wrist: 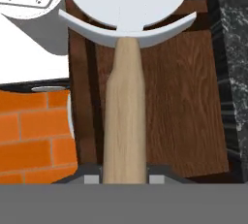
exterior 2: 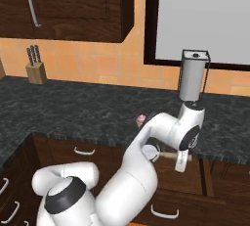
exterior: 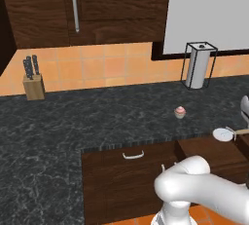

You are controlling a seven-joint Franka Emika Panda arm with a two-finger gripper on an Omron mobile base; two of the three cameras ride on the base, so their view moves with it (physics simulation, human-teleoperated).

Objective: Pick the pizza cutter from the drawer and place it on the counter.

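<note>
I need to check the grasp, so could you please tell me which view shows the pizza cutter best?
The hand view: the pizza cutter spans it, handle running down between the end effector fingertips. The left base view shows it small at the right edge; in the right base view the arm partly hides it.

Orange tiled wall, dark wood upper cabinets, window.

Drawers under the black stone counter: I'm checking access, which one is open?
The dark wood drawer on the right, pulled out beneath the tan-handled pizza cutter; the drawer with the curved silver handle beside it is shut.
</note>
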